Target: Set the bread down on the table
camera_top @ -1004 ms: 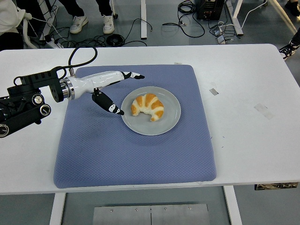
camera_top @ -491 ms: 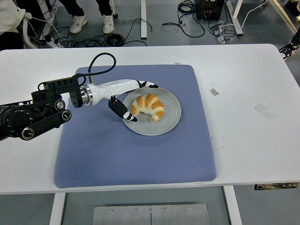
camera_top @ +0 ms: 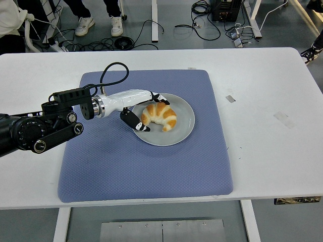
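Note:
A golden croissant (camera_top: 160,114) lies on a grey round plate (camera_top: 182,127) in the middle of a blue mat (camera_top: 146,166). My left hand (camera_top: 151,112) reaches in from the left and sits at the croissant's left end. Its fingers (camera_top: 160,98) curve over the top of the bread and the thumb (camera_top: 136,122) lies below it on the plate's left rim. The fingers are spread around the bread but not closed on it. The croissant rests on the plate. My right arm is out of view.
The mat lies on a white table (camera_top: 272,116). Small tape marks (camera_top: 230,98) are on the table right of the mat. Cables and a person's shoes (camera_top: 85,24) are on the floor beyond the far edge.
My left hand has moved right, from the mat left of the plate to the croissant's left end. Its fingers now bracket the bread. The croissant has not moved.

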